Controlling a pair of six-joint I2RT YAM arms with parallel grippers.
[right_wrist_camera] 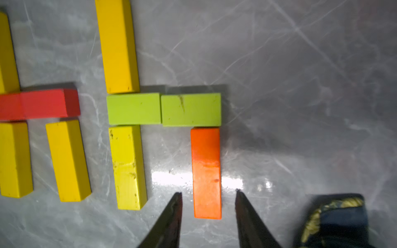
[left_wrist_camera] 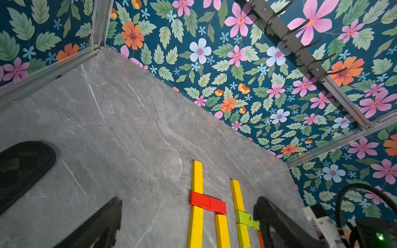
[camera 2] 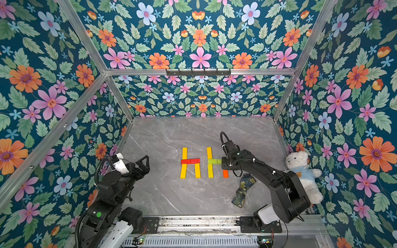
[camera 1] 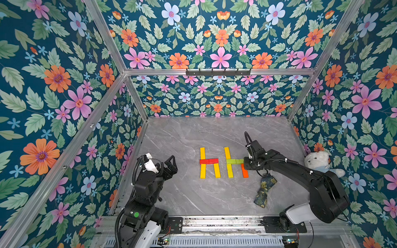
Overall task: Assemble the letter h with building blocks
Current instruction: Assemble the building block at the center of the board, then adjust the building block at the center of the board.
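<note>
Right end effector (right_wrist_camera: 208,193), arm stretched low, straddles the orange block (right_wrist_camera: 205,163), slightly parted, gripping nothing.

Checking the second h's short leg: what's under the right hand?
An orange block lies flat between the fingers of the open right hand, against the lime-green crossbar. In both top views the hand hides its far end.

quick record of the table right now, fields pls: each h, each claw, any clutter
red-crossbar h: yellow upright, yellow leg
lime-green-crossbar h: yellow upright, orange block as leg
right claw: open, straddling orange block, not touching
left claw: open, empty, off to the side
clutter: floral cloth scrap, white teddy bear
</note>
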